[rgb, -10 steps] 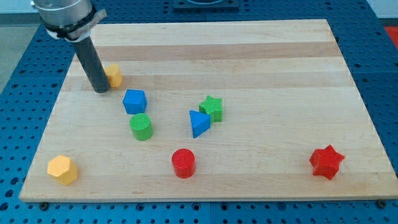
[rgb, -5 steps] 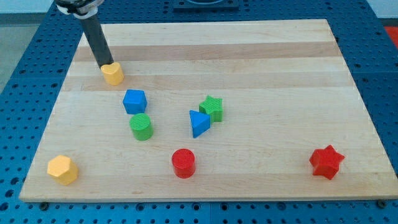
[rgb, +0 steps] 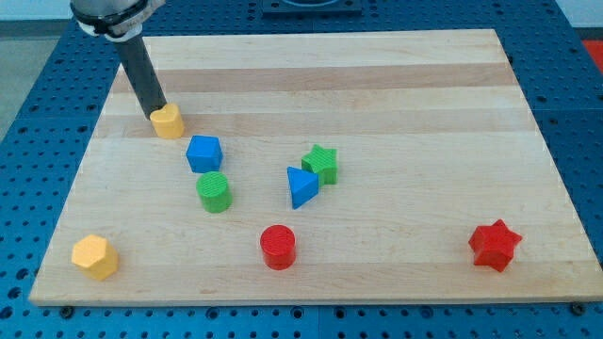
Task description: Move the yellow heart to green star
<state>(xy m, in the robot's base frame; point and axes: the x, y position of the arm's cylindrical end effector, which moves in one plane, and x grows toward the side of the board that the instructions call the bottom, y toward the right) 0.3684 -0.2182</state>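
The yellow heart (rgb: 170, 122) lies on the wooden board (rgb: 396, 85) at the view's upper left. My tip (rgb: 155, 112) touches its upper-left side, the dark rod rising up and left from there. The green star (rgb: 322, 163) sits near the board's middle, well to the right of the heart and slightly lower. A blue triangular block (rgb: 301, 186) touches the star's lower left.
A blue cube (rgb: 203, 153) and a green cylinder (rgb: 214, 191) lie just below and right of the heart, between it and the star. A red cylinder (rgb: 278, 247), a yellow hexagon (rgb: 95, 256) and a red star (rgb: 495, 245) lie along the bottom.
My tip moved from the heart's left side up around to its upper left, then came down against it. The heart slid slightly toward the view's bottom.
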